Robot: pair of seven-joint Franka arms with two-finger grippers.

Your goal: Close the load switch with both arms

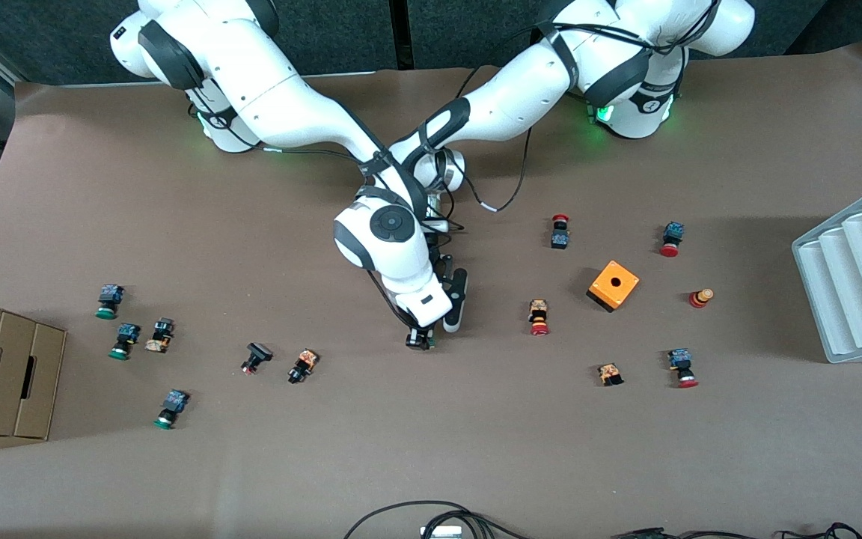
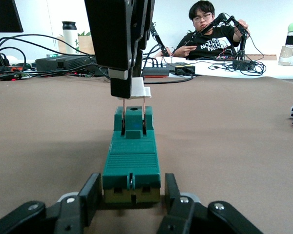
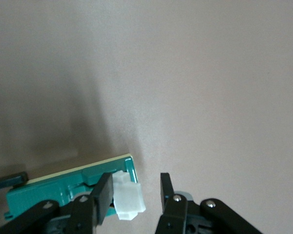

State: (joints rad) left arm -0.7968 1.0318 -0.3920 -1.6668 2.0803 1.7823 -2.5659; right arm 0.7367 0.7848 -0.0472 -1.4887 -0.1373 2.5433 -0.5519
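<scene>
One load switch point(image 2: 131, 165), one orange box point(image 1: 613, 285), two arms point(image 1: 281, 105)

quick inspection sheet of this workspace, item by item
surface: brown table, flat, no spills seen
job's things: green load switch lying on the table, its white lever raised above one end on two thin metal rods
clutter: push buttons scattered toward both ends; orange box with a hole; cardboard boxes; white ridged tray
grippers: left gripper shut on the switch's end; right gripper over the other end, beside the lever; whether it grips the lever cannot be told
cables: black cables at the table's near edge
surroundings: seated person at a desk
</scene>
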